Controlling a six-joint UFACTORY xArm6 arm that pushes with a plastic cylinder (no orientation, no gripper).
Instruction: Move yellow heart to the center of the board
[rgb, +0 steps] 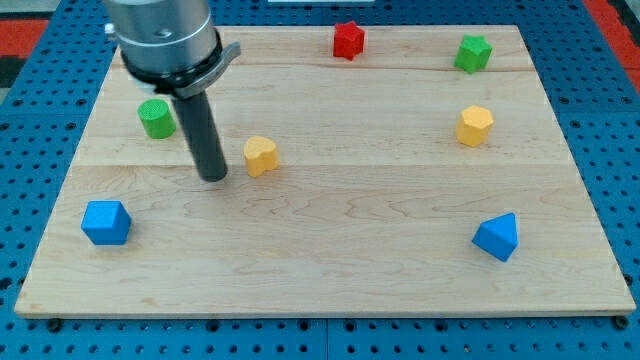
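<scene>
The yellow heart (261, 155) lies on the wooden board (330, 250), left of the board's middle. My tip (213, 177) rests on the board just to the heart's left and slightly lower in the view, a small gap apart. The dark rod rises from it to the arm's grey body at the view's top left.
A green cylinder (156, 118) sits left of the rod. A blue block (106, 222) is at the lower left, a blue triangular block (497, 237) at the lower right. A yellow hexagon (475, 126), a green block (472, 53) and a red block (348, 40) lie toward the top.
</scene>
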